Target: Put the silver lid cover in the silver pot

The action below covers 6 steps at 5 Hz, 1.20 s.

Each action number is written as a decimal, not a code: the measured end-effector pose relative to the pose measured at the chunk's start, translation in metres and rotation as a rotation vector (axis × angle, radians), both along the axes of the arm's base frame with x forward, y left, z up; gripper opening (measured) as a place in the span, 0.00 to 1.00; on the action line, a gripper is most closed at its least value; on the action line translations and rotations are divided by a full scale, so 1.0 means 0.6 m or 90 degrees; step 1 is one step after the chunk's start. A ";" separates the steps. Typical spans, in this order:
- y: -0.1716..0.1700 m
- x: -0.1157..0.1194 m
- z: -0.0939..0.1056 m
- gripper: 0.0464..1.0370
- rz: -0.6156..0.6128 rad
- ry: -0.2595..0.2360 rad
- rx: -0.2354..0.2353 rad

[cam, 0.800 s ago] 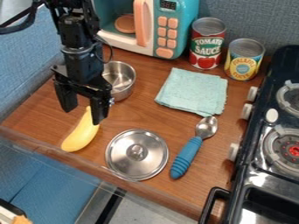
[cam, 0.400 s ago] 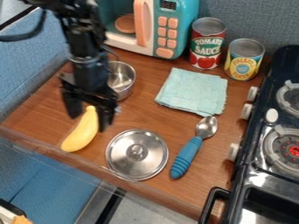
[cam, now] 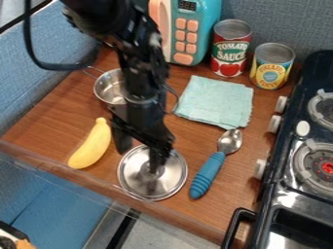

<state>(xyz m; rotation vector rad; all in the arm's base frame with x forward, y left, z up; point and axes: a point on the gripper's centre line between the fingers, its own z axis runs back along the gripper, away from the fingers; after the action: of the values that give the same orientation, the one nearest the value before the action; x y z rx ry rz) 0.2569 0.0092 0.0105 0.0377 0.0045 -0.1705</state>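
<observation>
The black gripper point(cam: 138, 151) hangs open above the upper part of the silver lid point(cam: 146, 186), one finger at the lid's upper left edge and the other in front of its knob. Nothing is held between them. The lid lies flat on the wooden counter, its knob partly covered by the right finger. Up and to the left stands the silver pot point(cam: 106, 89), uncovered, with its right side behind the arm and a thin handle at its upper left.
Left of the lid lies a yellow banana point(cam: 91, 146). A blue-handled spoon point(cam: 208, 174) is on its right, and a folded cloth point(cam: 214, 102) sits farther up. Two cans point(cam: 231, 48) and a toy microwave point(cam: 189, 34) stand at the back. The stove point(cam: 292, 180) borders the right side.
The arm and its gripper have moved right and down the view, from above the banana to over the lid. The lid and the banana lie where they were.
</observation>
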 end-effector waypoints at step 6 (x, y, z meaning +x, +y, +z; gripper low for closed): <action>-0.001 0.008 -0.022 0.23 -0.020 -0.007 0.012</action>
<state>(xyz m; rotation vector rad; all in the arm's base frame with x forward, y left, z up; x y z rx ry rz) 0.2619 0.0085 -0.0030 0.0569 -0.0055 -0.2019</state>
